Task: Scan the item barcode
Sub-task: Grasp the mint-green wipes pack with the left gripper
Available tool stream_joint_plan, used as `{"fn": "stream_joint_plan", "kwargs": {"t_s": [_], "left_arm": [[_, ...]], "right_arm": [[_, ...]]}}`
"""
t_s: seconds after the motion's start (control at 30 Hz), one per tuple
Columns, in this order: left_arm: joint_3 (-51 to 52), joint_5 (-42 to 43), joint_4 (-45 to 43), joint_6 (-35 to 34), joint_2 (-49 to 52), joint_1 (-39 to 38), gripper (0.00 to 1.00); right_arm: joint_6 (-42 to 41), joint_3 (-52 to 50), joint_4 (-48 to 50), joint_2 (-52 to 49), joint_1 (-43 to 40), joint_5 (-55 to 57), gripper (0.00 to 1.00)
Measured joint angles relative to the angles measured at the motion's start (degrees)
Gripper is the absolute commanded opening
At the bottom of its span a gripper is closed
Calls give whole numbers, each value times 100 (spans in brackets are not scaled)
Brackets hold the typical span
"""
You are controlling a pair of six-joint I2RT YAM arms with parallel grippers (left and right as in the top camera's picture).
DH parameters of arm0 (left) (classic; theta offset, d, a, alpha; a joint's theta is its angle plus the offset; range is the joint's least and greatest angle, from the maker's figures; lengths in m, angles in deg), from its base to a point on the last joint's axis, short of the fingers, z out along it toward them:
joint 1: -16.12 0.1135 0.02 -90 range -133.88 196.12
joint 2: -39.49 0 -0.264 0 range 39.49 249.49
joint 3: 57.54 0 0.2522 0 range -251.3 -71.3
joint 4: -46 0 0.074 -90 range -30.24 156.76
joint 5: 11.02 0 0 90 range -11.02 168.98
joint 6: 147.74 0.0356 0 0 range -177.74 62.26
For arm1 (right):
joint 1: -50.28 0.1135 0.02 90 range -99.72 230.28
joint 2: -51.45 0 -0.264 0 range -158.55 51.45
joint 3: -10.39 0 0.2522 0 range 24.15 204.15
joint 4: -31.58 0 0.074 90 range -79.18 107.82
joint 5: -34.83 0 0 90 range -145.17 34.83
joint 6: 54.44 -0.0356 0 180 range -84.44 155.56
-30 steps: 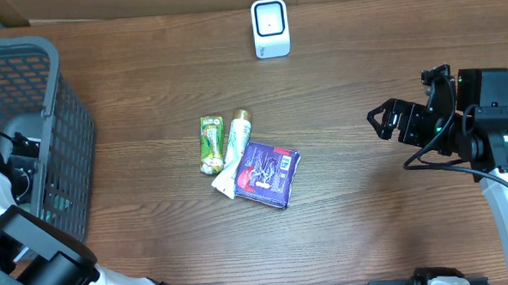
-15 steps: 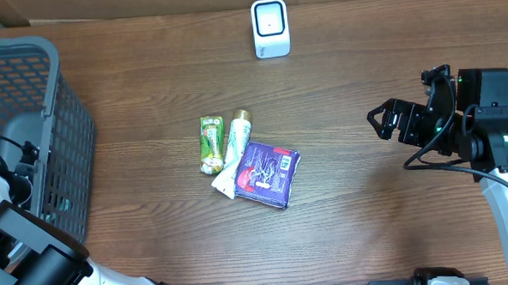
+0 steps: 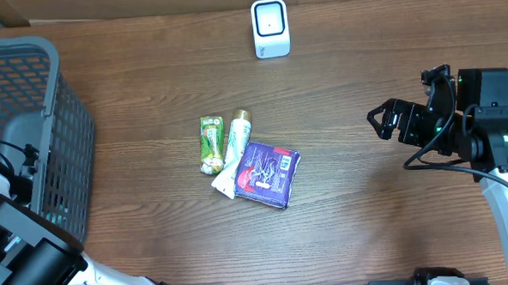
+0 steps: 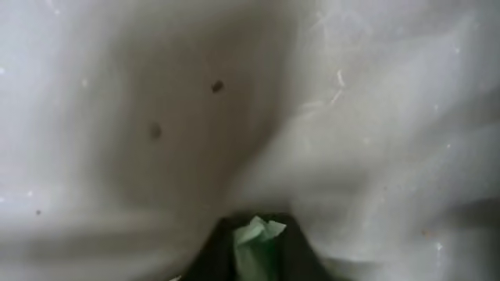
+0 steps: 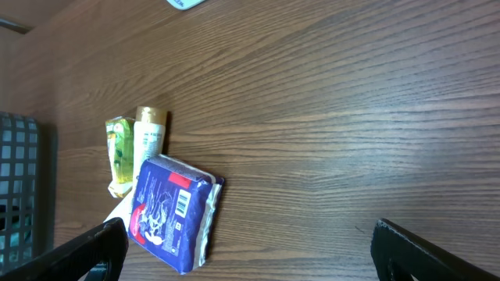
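Left gripper [image 4: 258, 248] pinched shut down in the basket [image 3: 28, 75]; right gripper [image 3: 389, 119] spread wide and empty.
Your left fingers are closed on a green item [image 4: 259, 230] against something pale and blurred, so you cannot tell what the item is or how firm the hold is. Your right gripper hangs over the table [image 3: 370, 232] at the right, well apart from everything. Mid-table a green packet [image 3: 211, 144], a tube [image 3: 235, 148] and a purple pack [image 3: 268, 174] lie touching one another, the pack's barcode [image 5: 181, 204] facing up. The scanner [image 3: 270, 27] stands at the far edge, well apart from them and from the basket. By the look of it you are only at the pick: nothing has been shown to the scanner, so lifting out, carrying over and presenting the barcode are all left.
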Motion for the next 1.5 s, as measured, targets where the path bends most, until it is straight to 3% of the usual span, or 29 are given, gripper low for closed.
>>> {"fn": "stream_joint_plan", "kwargs": {"t_s": [0.33, 0.47, 0.57, 0.63, 0.67, 0.7, 0.73, 0.77, 0.83, 1.07, 1.37, 1.5], "left_arm": [[-205, -81, -129, -1169, 127, -114, 4], [-616, -229, -85, -2610, 328, -199, 4], [-1202, -472, 210, -4194, 437, -234, 4], [-1416, -525, 328, -4605, 437, -234, 4], [-1565, -564, 415, -4885, 437, -234, 9], [-1727, -592, 483, -5154, 437, -234, 30], [-1840, -612, 501, -5331, 437, -234, 69], [-1939, -632, 518, -5510, 437, -234, 99], [-2026, -654, 546, -5727, 437, -234, 100], [-2035, -678, 686, -5545, 437, -234, 100], [-1928, -697, 1119, -3622, 437, -234, 99], [-1600, -699, 1023, -3161, 437, -234, 100]], "right_arm": [[-4, 0, 2, 0, 0, 0, 100], [-4, 0, 0, 0, -2, 2, 100], [-4, 0, 0, 0, -2, 2, 100], [-4, 0, 2, 0, 0, 0, 100], [-4, 0, 4, 0, 0, 0, 100], [-4, 0, 0, 0, 0, 0, 100], [-4, 0, 0, 0, 0, 0, 100], [-2, 0, 0, 0, 0, 0, 100], [-2, 0, 0, 0, 0, 0, 100], [-2, 0, 2, 0, 0, 0, 100], [-4, 0, 0, 0, 0, 0, 100], [-2, 0, 2, 0, 0, 0, 100]]}}
